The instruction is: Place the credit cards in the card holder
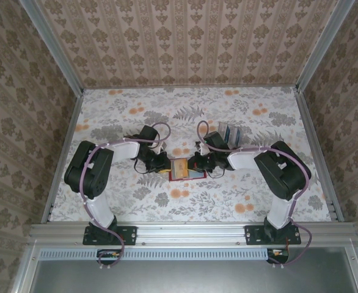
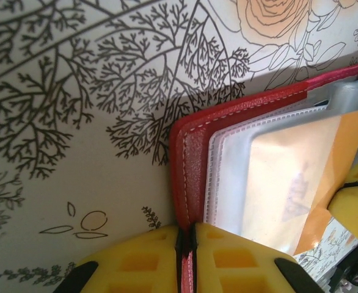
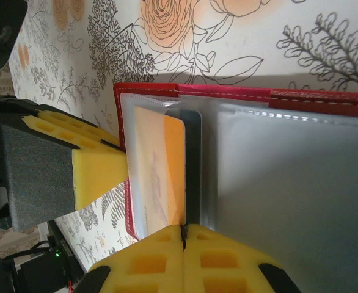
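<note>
Close under my wrists, my left gripper [image 2: 187, 235] is clamped on the red edge of the wallet [image 2: 188, 152], which lies open at mid-table. My right gripper [image 3: 184, 235] is closed, seemingly nipping a clear pocket beside the orange card [image 3: 167, 171]. Farther back, the blue cards [image 1: 228, 133] sit beyond my right arm. Pulling unevenly could tear the pocket or drag the wallet loose.

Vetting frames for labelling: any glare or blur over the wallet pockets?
Left wrist: glare whitens the orange card under its clear pocket. Right wrist: card holder sharp, faint sheen on the pockets. Top external: even light, card holder tiny.
</note>
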